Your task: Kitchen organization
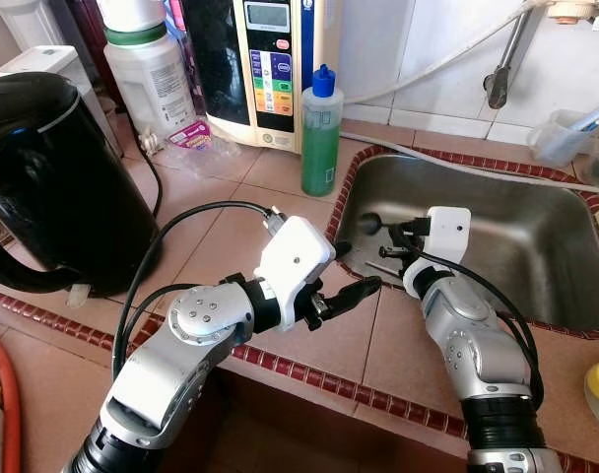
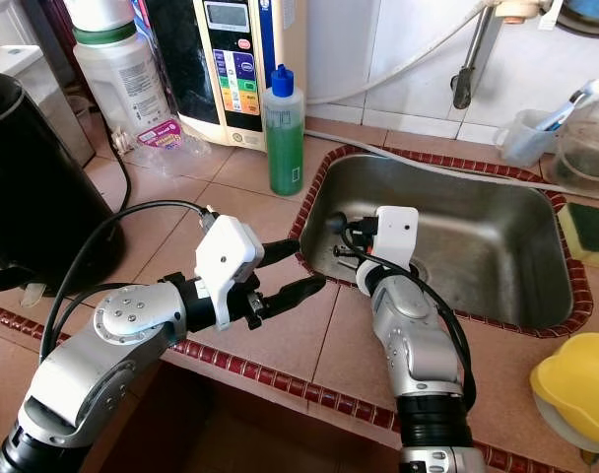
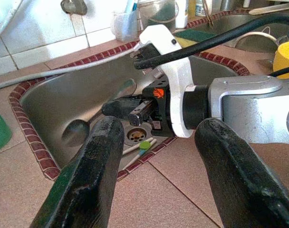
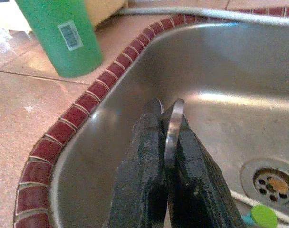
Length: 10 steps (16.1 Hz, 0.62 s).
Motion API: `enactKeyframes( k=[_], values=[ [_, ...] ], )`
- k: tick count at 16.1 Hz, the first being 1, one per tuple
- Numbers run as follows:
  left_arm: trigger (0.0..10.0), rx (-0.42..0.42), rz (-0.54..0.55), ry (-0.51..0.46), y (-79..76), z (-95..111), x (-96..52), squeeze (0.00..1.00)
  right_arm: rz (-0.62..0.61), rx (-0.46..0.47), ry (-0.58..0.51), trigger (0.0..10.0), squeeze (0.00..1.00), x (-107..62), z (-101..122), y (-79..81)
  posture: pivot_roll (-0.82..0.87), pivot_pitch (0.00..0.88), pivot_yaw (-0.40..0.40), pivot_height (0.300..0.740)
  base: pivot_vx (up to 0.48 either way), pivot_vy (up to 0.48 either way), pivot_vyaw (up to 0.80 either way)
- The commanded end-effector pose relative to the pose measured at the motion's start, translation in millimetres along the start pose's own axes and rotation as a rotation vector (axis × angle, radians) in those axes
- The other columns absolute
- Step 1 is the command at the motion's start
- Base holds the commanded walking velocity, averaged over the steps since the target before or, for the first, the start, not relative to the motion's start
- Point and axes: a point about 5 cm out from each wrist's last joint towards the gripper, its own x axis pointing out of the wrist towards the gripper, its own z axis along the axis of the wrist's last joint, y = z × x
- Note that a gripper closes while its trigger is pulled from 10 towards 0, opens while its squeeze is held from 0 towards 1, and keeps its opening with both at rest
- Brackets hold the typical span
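Observation:
My right gripper [image 4: 164, 108] reaches down into the steel sink [image 1: 536, 236] at its left end. It is shut on a thin metal utensil [image 4: 175, 124], apparently a spoon, whose dark rounded end [image 1: 370, 223] sticks out toward the sink's left wall. My left gripper [image 1: 361, 266] is open above the tiled counter, just outside the sink's red-tiled rim [image 1: 341, 212]. Its fingers [image 3: 87, 180] point at the right wrist and hold nothing. A thin stick with a green tip [image 3: 143, 145] lies beside the drain [image 4: 272, 183].
A green bottle with a blue cap [image 1: 320, 133] stands by the sink's left corner. A black kettle [image 1: 53, 177] and its cable occupy the left counter, a white appliance [image 1: 270, 69] stands behind. Right of the sink are a sponge [image 2: 590, 232], a plastic cup [image 1: 565, 133] and a yellow object [image 2: 575, 389].

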Motion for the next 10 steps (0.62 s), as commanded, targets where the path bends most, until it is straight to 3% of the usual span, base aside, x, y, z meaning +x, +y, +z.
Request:
enactKeyframes(
  k=[1,10],
  values=[
    [10.0,0.012,-0.015,-0.002,-3.1,2.8,-0.1,0.0,-0.017,0.027,0.004,10.0,0.0,-0.1,1.9,-2.5,-0.14,0.122,0.063,0.74,0.0,0.0,0.0],
    [10.0,0.018,-0.022,-0.003,-3.2,3.1,0.5,0.0,-0.042,0.077,0.012,10.0,0.0,3.0,5.9,-4.4,-0.14,0.092,0.058,0.74,0.0,0.0,0.0]
  ],
)
